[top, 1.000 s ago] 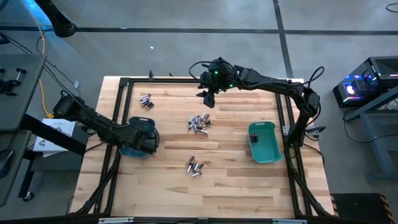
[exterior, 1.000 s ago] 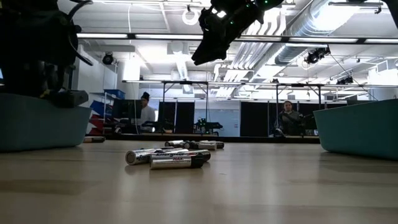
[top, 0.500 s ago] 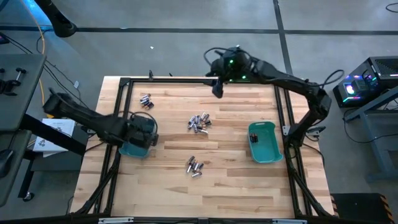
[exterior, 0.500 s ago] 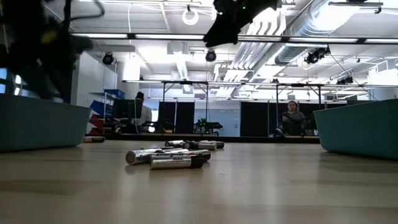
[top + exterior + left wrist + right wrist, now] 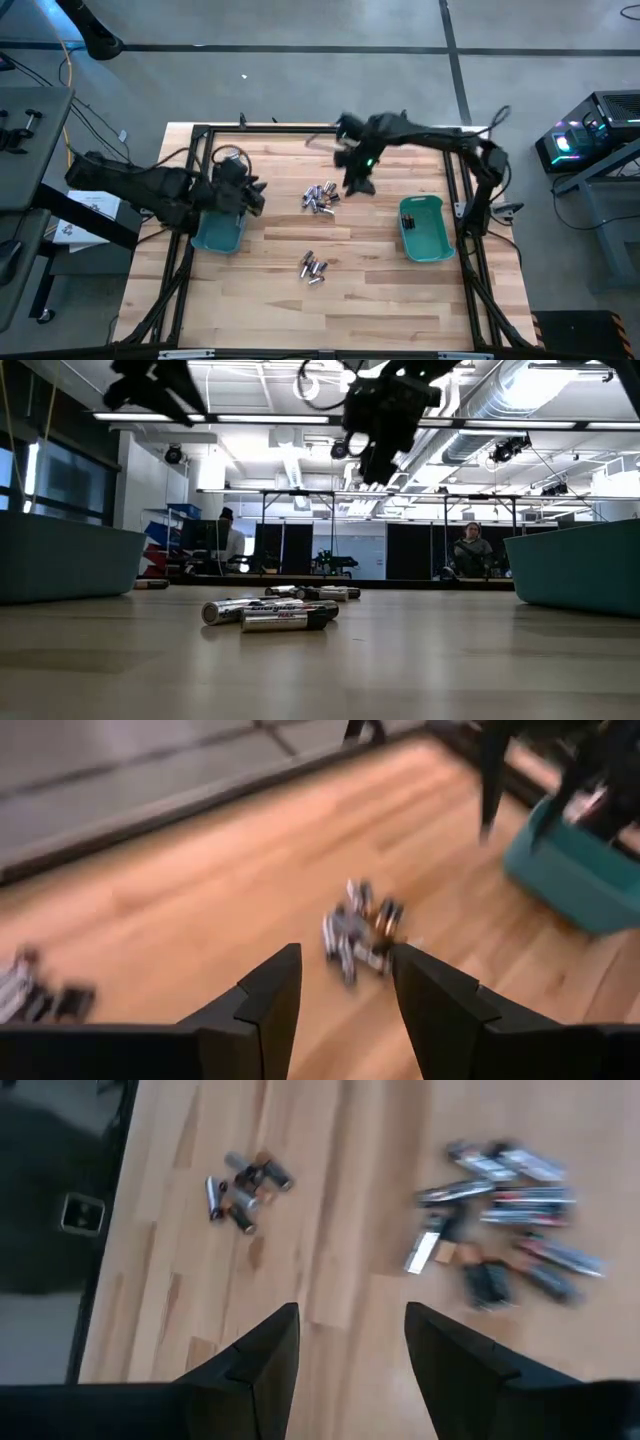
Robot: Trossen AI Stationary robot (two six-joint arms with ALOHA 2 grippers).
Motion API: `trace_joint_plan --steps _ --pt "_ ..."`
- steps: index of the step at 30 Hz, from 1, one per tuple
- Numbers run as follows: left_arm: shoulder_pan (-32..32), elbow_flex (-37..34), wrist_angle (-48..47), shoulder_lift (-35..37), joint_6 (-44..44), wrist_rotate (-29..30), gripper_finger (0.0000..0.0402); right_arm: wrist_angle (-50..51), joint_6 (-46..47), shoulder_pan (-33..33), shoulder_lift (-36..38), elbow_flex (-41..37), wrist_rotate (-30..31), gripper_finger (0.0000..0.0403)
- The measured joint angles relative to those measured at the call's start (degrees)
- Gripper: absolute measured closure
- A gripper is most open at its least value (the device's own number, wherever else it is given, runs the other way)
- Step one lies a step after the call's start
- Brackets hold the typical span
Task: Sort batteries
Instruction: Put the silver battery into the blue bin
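Batteries lie in loose piles on the wooden table: a middle pile [image 5: 320, 197] [image 5: 360, 930] [image 5: 510, 1210], a smaller one nearer the front [image 5: 313, 267], and another cluster [image 5: 40, 995]. My left gripper [image 5: 255, 197] [image 5: 345, 955] hangs open and empty above the inner edge of the left teal bin [image 5: 218, 232], pointing at the middle pile. My right gripper [image 5: 358, 185] [image 5: 350, 1315] hangs open and empty in the air just right of that pile. In the low view both grippers stand high above the batteries [image 5: 270, 615].
A second teal bin [image 5: 425, 228] stands at the table's right. A black metal frame [image 5: 200, 135] runs round the table's edges. Bare wood lies toward the near edge. People sit at desks in the room beyond [image 5: 465, 550].
My left gripper has risen out of the left bin, turned about and swung toward the table's middle. My right gripper first rose toward the far edge, then tipped downward and came down toward the middle pile. The batteries have stayed where they were.
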State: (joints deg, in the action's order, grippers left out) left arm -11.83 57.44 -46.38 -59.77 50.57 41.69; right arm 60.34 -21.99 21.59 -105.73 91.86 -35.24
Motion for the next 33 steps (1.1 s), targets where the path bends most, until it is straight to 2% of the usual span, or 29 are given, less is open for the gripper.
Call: trace_joint_plan --steps 3,5,9,13,16,21,27,33 --pt "3.08 0.12 4.98 0.00 -6.15 -1.09 0.0252 -7.57 1.81 -3.67 -0.90 -6.54 0.26 0.0226" --pt "4.84 0.12 6.93 0.00 -8.80 -2.72 0.0252 -14.65 5.80 -5.67 -0.90 -12.03 2.98 0.0226" --pt "7.63 0.12 7.62 0.00 -10.26 -7.12 0.0253 -29.85 16.13 -8.91 -0.88 -20.73 12.45 0.0226" --pt "9.42 0.12 7.08 0.00 -10.57 -10.95 0.0253 -41.54 24.14 -12.56 -0.77 -25.20 24.85 0.0226" --pt "10.26 0.12 7.03 0.00 -13.59 -13.83 0.0253 -46.68 28.77 -14.37 -0.77 -27.05 30.53 0.0226" --pt "11.29 0.12 7.04 0.00 -19.16 -16.06 0.0253 -48.70 34.79 -15.39 -2.24 -29.18 36.59 0.0226" --pt "12.44 0.12 7.17 0.09 -23.78 -16.17 0.0253 -50.52 38.19 -15.24 -4.06 -30.60 35.60 0.0238" --pt "13.45 0.12 7.24 0.40 -27.48 -17.54 0.0253 -51.95 39.07 -15.55 -5.18 -30.53 34.77 0.0302"
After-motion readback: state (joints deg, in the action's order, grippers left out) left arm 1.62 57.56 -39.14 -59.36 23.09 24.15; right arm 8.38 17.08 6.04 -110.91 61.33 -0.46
